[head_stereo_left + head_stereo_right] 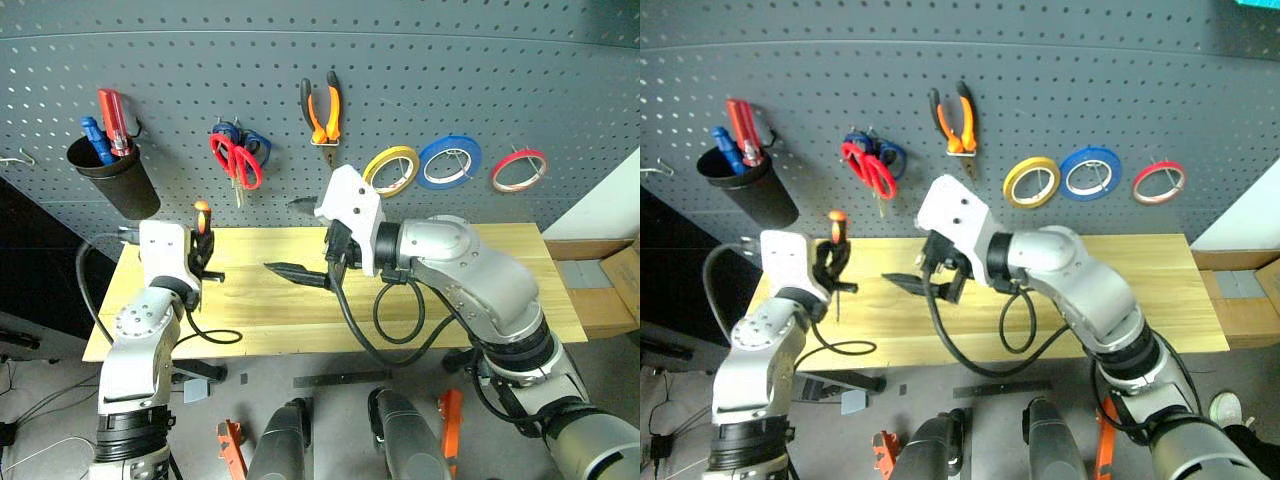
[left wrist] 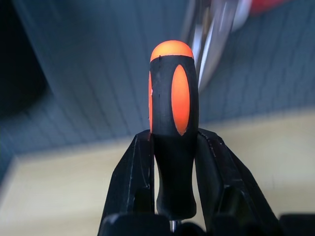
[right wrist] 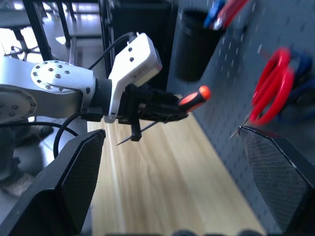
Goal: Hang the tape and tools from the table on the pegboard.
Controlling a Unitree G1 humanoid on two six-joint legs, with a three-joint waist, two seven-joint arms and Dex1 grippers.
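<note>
My left gripper (image 1: 207,255) is shut on the orange-and-black screwdriver (image 2: 172,118), held upright above the left end of the table (image 1: 480,290), its shaft pointing down. My right gripper (image 1: 290,272) stands open over the table's middle, pointing toward the left gripper, with nothing between its fingers (image 3: 74,182). On the pegboard (image 1: 500,80) hang the red scissors (image 1: 236,160), the orange-and-black pliers (image 1: 322,110) and the thin red tape (image 1: 519,170).
A black cup (image 1: 115,180) on the pegboard's left holds red and blue screwdrivers. Blue scissors (image 1: 256,146) hang behind the red ones. Yellow (image 1: 390,168) and blue (image 1: 450,160) rolls hang right of centre. A cardboard box (image 1: 625,275) sits beyond the table's right end.
</note>
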